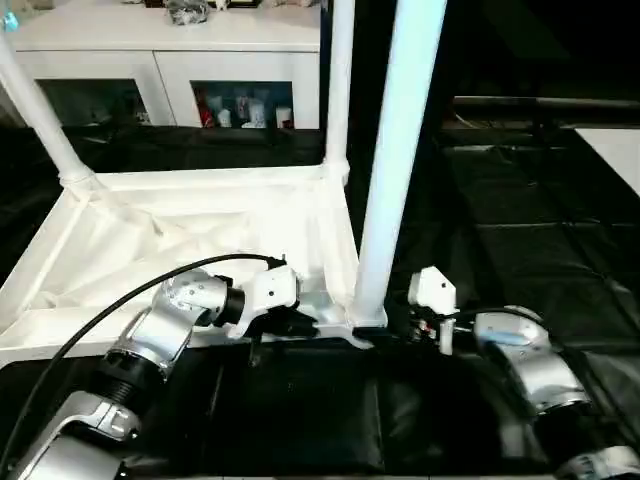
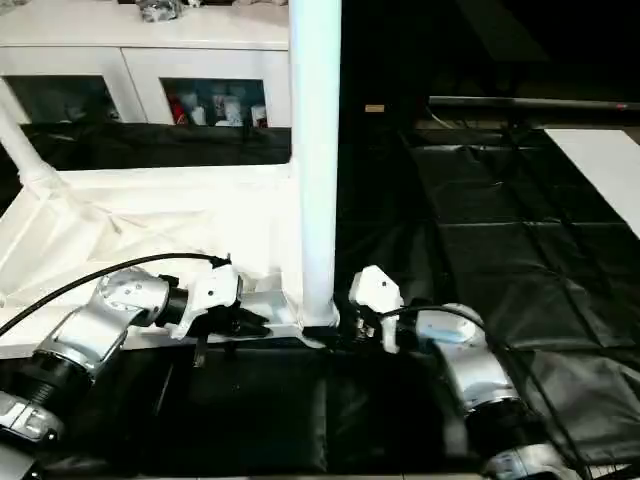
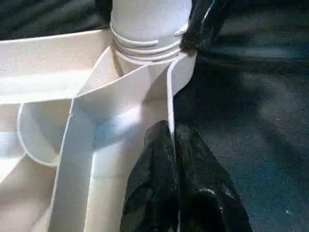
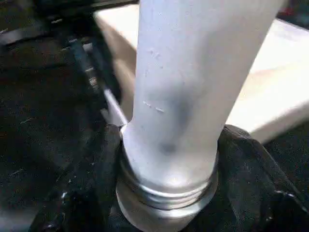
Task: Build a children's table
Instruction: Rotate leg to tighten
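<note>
The children's table lies upside down on the black sheet, its white ribbed top [image 1: 180, 230] facing up. Three white legs stand in its corner sockets: far left [image 1: 40, 115], far right [image 1: 338, 90] and near right [image 1: 395, 160]. My left gripper [image 3: 173, 140] is shut on the thin front rim of the top, just left of the near right socket [image 3: 145, 43]. My right gripper [image 4: 169, 159] grips the threaded base of the near right leg [image 4: 193, 72], one black finger [image 4: 96, 183] pressed on each side. From the head it sits low, right of that leg [image 1: 400, 325].
A white cabinet [image 1: 170, 60] with glass doors stands behind the table. The black-sheeted table [image 1: 520, 220] stretches to the right, with a white board [image 1: 620, 150] at its far right edge. A black cable [image 1: 100, 310] arcs over my left forearm.
</note>
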### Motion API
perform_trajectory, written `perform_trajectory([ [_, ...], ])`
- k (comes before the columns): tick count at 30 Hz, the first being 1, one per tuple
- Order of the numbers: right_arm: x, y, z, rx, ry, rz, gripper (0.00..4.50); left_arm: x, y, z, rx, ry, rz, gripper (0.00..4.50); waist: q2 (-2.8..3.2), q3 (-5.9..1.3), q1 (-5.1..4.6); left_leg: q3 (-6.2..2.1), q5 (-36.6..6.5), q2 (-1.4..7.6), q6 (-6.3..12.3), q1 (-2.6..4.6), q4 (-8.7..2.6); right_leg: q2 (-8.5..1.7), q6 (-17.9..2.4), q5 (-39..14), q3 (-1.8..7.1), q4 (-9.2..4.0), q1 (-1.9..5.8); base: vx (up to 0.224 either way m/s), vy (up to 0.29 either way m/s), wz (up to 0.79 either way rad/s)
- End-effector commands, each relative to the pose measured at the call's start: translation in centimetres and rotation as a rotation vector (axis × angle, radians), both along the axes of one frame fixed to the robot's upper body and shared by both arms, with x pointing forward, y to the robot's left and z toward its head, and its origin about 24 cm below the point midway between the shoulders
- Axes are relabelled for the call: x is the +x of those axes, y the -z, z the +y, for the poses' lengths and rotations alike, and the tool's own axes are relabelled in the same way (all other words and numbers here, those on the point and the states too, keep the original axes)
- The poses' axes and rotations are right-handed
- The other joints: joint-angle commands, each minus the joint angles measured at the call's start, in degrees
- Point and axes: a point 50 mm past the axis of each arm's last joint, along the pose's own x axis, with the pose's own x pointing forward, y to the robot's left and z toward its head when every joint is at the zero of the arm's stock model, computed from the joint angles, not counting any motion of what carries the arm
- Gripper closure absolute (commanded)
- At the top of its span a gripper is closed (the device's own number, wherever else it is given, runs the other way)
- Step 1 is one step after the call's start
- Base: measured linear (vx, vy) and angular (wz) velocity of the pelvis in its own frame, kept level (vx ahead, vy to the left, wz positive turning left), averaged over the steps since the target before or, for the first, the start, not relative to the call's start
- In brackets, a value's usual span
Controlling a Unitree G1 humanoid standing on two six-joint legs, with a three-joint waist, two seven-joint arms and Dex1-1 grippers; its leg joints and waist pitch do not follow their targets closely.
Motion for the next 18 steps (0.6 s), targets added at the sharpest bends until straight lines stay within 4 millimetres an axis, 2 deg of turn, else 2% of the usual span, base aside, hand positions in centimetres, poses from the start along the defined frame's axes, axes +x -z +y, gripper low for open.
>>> perform_trajectory([
  [1, 1.3, 0.5, -0.3, -0.011, 0.19, 0.004, 1.85, -0.2, 2.2, -0.5, 0.077, -0.069, 0.026, 4.5, -0.3, -2.32, -0.22, -0.36, -14.06, 2.08, 2.26, 0.02, -4.1, -3.41, -11.5, -16.9, 3.07, -5.13, 2.08, -0.055, -0.001, 0.0],
  [2, 1.6, 0.9, 0.0, -0.008, 0.271, 0.011, 1.85, 0.1, 2.5, -0.8, 0.081, -0.106, 0.018, 4.5, -0.39, -2.15, -0.39, -0.6, -16.57, 1.99, 0.79, 0.28, -4.28, -3.57, -9.54, -22.96, 2.98, -5.74, 1.95, -0.055, -0.001, 0.0],
  [3, 1.8, 1.2, 0.3, -0.006, 0.336, 0.017, 1.85, 0.2, 2.8, -1.3, 0.078, -0.134, 0.016, 4.5, -0.34, -2.01, -0.52, -0.68, -17.0, 1.96, 0.49, 0.12, -4.41, -3.54, -8.74, -24.52, 2.94, -5.9, 1.95, -0.061, 0.001, -0.02],
  [4, 1.9, 1.6, 0.9, 0.002, 0.399, 0.037, 1.85, 0.3, 3.0, -1.9, 0.075, -0.162, 0.017, 4.5, -0.43, -1.9, -0.67, -0.76, -18.21, 1.93, 0.15, 0.3, -4.47, -3.61, -7.5, -27.26, 2.95, -6.33, 1.65, 0.0, 0.0, 0.0],
  [8, 2.2, 2.7, 3.1, 0.015, 0.607, 0.098, 1.85, 0.7, 3.6, -4.1, 0.064, -0.248, 0.027, 4.5, -0.22, -1.84, -1.3, -1.18, -21.01, 1.8, -0.53, 0.47, -4.66, -3.68, -5.45, -31.38, 2.8, -7.01, 1.1, -0.013, 0.002, 0.0],
  [10, 2.2, 2.9, 4.4, 0.03, 0.653, 0.123, 1.85, 0.9, 3.8, -5.0, 0.051, -0.285, 0.04, 4.5, -0.25, -1.92, -1.51, -1.22, -22.11, 1.69, -0.48, 0.52, -4.62, -3.68, -4.86, -32.1, 2.74, -7.22, 0.91, 0.0, 0.0, 0.0],
  [12, 2.2, 2.7, 6.4, 0.019, 0.618, 0.1, 1.85, 1.2, 3.9, -6.0, 0.039, -0.325, 0.06, 4.5, -0.33, -1.91, -1.64, -1.27, -22.6, 1.63, -0.34, 0.49, -4.72, -3.64, -4.54, -32.08, 2.58, -7.5, 0.89, 0.0, 0.0, 0.0],
  [13, 2.2, 2.7, 6.4, 0.019, 0.618, 0.1, 1.85, 1.2, 3.9, -6.0, 0.039, -0.325, 0.06, 4.5, -0.24, -1.9, -1.65, -1.33, -22.89, 1.74, -0.27, 0.5, -4.91, -3.63, -4.59, -31.17, 2.52, -7.53, 0.95, 0.0, 0.0, 0.0],
  [14, 2.3, 2.3, 7.4, 0.018, 0.591, 0.068, 1.85, 1.3, 4.0, -6.4, 0.035, -0.341, 0.071, 4.5, -0.25, -1.86, -1.7, -1.31, -23.56, 1.7, -0.1, 0.53, -4.96, -3.64, -4.52, -31.14, 2.44, -7.69, 0.86, 0.0, 0.0, 0.0],
  [16, 2.4, 2.1, 7.6, 0.032, 0.586, 0.061, 1.85, 1.4, 4.0, -6.5, 0.037, -0.344, 0.073, 4.5, -0.1, -1.78, -1.75, -1.46, -25.5, 1.84, -0.07, 0.89, -5.1, -3.73, -4.61, -31.48, 2.33, -7.9, 0.79, 0.0, 0.0, 0.0],
  [18, 2.2, 1.6, 7.9, 0.074, 0.552, 0.05, 1.85, 1.4, 4.1, -6.3, 0.051, -0.347, 0.083, 4.5, -0.23, -1.9, -1.84, -1.46, -25.62, 1.92, 0.14, 0.83, -5.31, -3.76, -4.96, -29.42, 2.35, -7.95, 1.09, 0.0, 0.0, 0.0],
])
